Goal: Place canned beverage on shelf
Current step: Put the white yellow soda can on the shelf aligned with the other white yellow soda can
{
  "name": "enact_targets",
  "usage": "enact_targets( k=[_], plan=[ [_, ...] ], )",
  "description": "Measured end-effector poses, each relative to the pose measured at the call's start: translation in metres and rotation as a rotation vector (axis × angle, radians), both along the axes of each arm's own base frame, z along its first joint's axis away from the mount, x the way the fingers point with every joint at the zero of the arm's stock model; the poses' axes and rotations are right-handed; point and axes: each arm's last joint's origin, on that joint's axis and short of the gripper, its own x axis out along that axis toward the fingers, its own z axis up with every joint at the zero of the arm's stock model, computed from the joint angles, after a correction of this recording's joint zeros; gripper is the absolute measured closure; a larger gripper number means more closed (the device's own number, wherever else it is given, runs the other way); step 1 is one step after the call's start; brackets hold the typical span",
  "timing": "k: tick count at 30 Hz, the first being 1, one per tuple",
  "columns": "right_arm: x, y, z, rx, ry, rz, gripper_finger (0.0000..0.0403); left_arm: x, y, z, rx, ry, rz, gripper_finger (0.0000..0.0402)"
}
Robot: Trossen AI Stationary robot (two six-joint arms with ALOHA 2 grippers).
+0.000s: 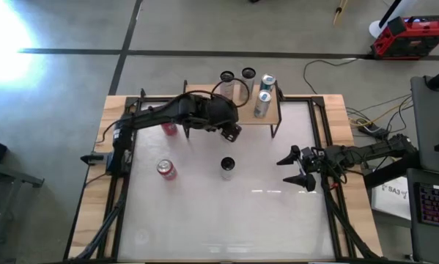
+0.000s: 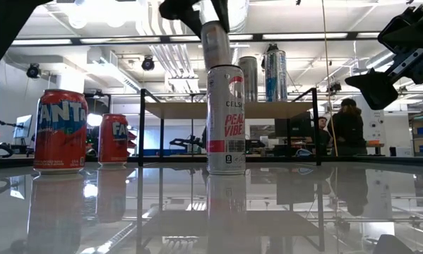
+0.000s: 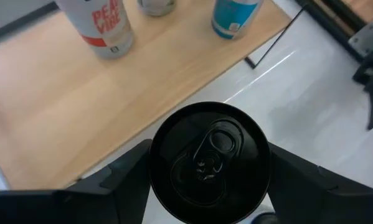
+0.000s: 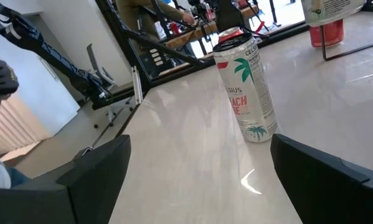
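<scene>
My left gripper is shut on a slim can with a black top. It holds the can in the air just off the near edge of the shelf; the can also shows in the low view. The shelf's tan top carries several upright cans, among them a white one and a blue one. A white Celsius can stands on the table. My right gripper is open and empty to that can's right. My left gripper pinches the can between its two fingers, one on each side of the wall just under the rim. The fingers slant down from above. The can hangs roughly upright, lifted clear of the table, above the shelf top's height.
An orange-red Fanta can stands on the table at the left. Another red can stands partly under my left arm. The shelf's black legs reach down to the table. A person stands in the room beyond.
</scene>
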Motion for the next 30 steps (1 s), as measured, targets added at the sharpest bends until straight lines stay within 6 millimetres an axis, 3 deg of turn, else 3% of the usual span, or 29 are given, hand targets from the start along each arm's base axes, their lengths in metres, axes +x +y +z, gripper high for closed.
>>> enact_targets(
  k=[13,20,30],
  plan=[
    [0.000,0.000,0.000,0.000,0.000,0.000,0.0033,-0.036,0.016,0.031,0.130,0.089,-0.165,0.0151],
    [0.000,0.000,0.000,0.000,0.000,0.000,0.0033,-0.051,0.042,0.028,0.085,0.181,-0.127,0.0149],
    [0.000,0.000,0.000,0.000,0.000,0.000,0.0033,-0.052,0.076,0.025,0.041,0.110,0.011,0.0148]
  ],
)
